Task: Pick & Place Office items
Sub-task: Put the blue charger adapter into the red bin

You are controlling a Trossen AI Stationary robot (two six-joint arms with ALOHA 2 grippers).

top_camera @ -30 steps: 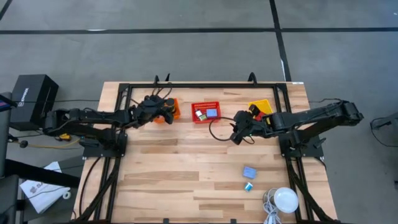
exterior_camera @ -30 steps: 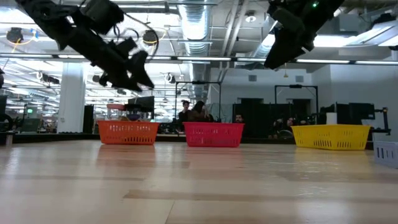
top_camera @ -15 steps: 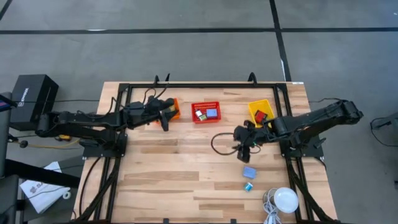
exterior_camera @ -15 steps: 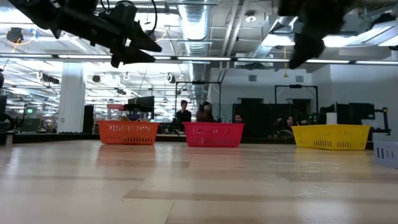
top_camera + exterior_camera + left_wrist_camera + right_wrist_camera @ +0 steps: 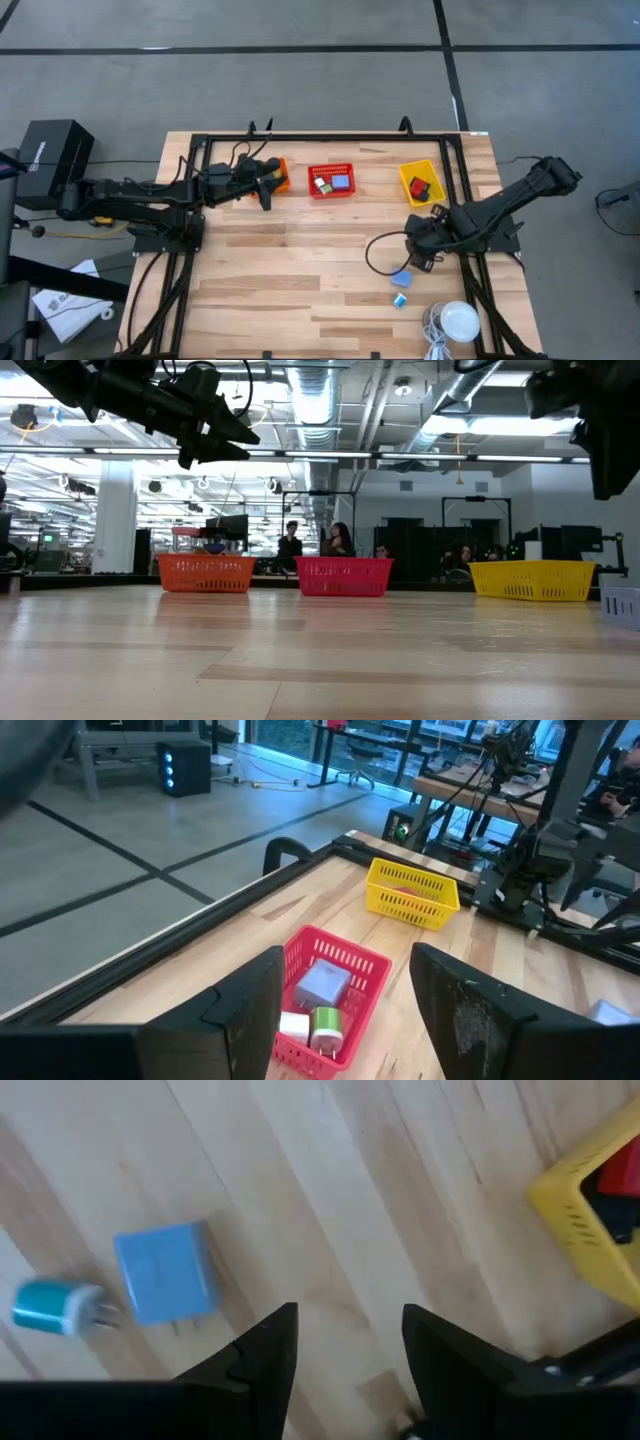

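Right gripper (image 5: 418,262), fingers apart and empty, hangs just beside the blue block (image 5: 401,278), with the small teal plug (image 5: 399,300) just past it. Left gripper (image 5: 264,191), fingers apart and empty, hangs beside the orange basket (image 5: 281,176).

Orange basket (image 5: 277,176), red basket (image 5: 331,181), yellow basket (image 5: 420,183) lined along table (image 5: 290,270) far edge. White dome (image 5: 460,321) with cable set at near right corner. People seen in room behind (image 5: 290,541).
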